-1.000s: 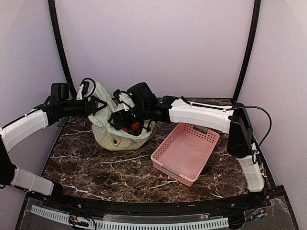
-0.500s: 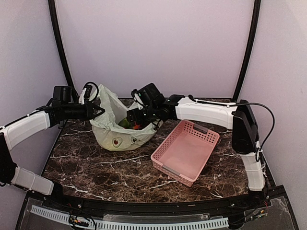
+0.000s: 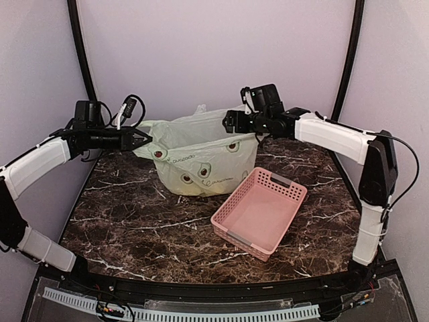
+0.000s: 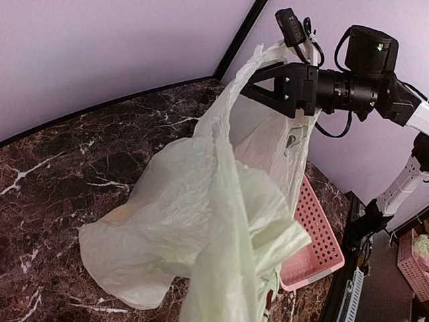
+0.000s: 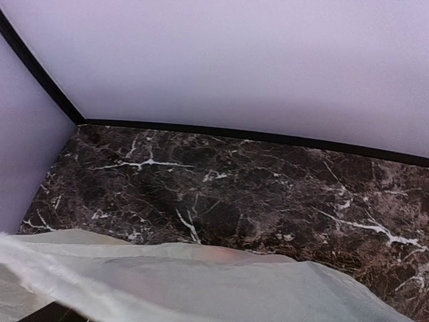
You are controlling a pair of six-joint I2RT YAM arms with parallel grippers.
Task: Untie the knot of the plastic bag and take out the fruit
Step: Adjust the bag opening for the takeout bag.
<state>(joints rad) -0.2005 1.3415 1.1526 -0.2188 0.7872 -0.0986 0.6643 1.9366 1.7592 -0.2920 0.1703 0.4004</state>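
Note:
The pale green plastic bag (image 3: 201,164) hangs stretched between my two grippers, its bottom resting on the marble. My left gripper (image 3: 146,141) is shut on the bag's left rim; in the left wrist view the plastic bag (image 4: 181,221) covers its fingers. My right gripper (image 3: 229,122) holds up the right rim, which is draped over its spread fingers (image 4: 268,77). In the right wrist view the plastic bag (image 5: 201,288) hides the jaws. A loose handle end (image 3: 201,109) sticks up. The knot is out of view. The fruit is hidden inside the bag.
A pink slotted basket (image 3: 231,225) stands empty on the table to the right of the bag, seen past the plastic as the basket (image 4: 322,235) in the left wrist view. Purple walls and black frame posts close in the back and sides.
My left gripper shut on the bag's rim. My right gripper came up out of the bag's mouth and swung right. The bag went from slumped to lifted and stretched wide.

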